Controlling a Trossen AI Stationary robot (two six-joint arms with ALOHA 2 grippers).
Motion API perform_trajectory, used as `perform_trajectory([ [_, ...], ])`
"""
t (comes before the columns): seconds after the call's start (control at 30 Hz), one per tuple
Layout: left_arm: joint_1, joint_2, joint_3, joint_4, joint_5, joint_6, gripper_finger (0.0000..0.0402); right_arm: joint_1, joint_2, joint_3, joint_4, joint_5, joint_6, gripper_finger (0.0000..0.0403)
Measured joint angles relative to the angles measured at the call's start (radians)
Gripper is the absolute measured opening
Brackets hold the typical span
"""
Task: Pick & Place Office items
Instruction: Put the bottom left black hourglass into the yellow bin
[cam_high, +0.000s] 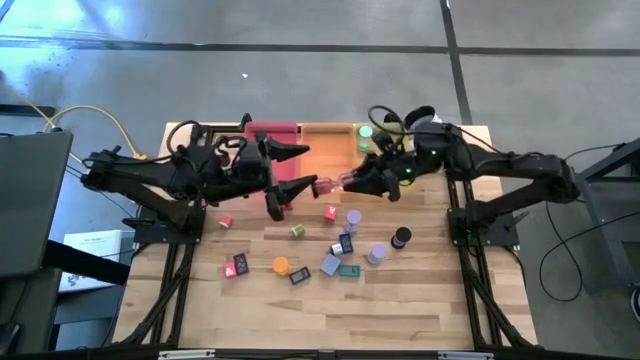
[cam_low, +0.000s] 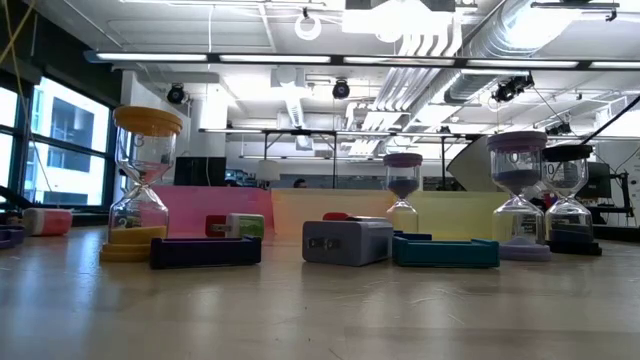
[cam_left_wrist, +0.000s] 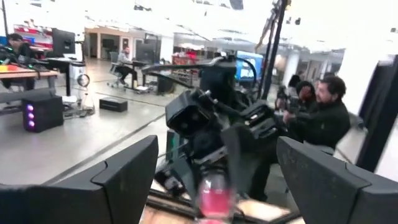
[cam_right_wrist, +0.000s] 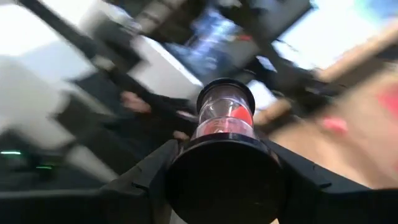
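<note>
Pink-sand hourglass, light, glassy, fragile, slippery at the bulbs, clamped by its black end cap in right gripper, facing the spread-open left gripper.

A pink sand timer with black caps hangs sideways at the frame's centre, above the table. Below it, small items are scattered across the wood: orange timer, lavender timers, flat navy and teal blocks, a grey block.
</note>
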Motion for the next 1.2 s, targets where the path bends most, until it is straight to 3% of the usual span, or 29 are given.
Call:
perform_trajectory([
  [0.27, -0.017, -0.009, 0.0, -0.188, 0.002, 0.008, 0.0322, -0.065, -0.161, 0.001, -0.523, 0.392, -0.105, 0.0193],
  [0.37, -0.007, -0.003, 0.0, -0.23, 0.002, 0.031, 0.0322, -0.128, -0.172, 0.001, -0.677, 0.471, -0.106, 0.0193],
  [0.6, 0.03, -0.002, 0.0, -0.255, -0.004, -0.007, 0.0322, -0.292, -0.109, 0.007, -0.745, 0.379, -0.197, 0.0193],
  [0.8, 0.051, -0.002, 0.0, -0.267, -0.005, -0.007, 0.0322, -0.418, 0.054, 0.095, -0.903, 0.382, -0.305, 0.0193],
  [1.03, 0.052, -0.002, 0.0, -0.328, -0.015, 0.104, 0.0322, -0.508, 0.256, 0.174, -0.928, 0.379, -0.417, 0.0193],
  [1.2, 0.052, -0.003, 0.0, -0.365, 0.011, 0.039, 0.0322, -0.55, 0.355, 0.187, -0.94, 0.386, -0.468, 0.0193],
])
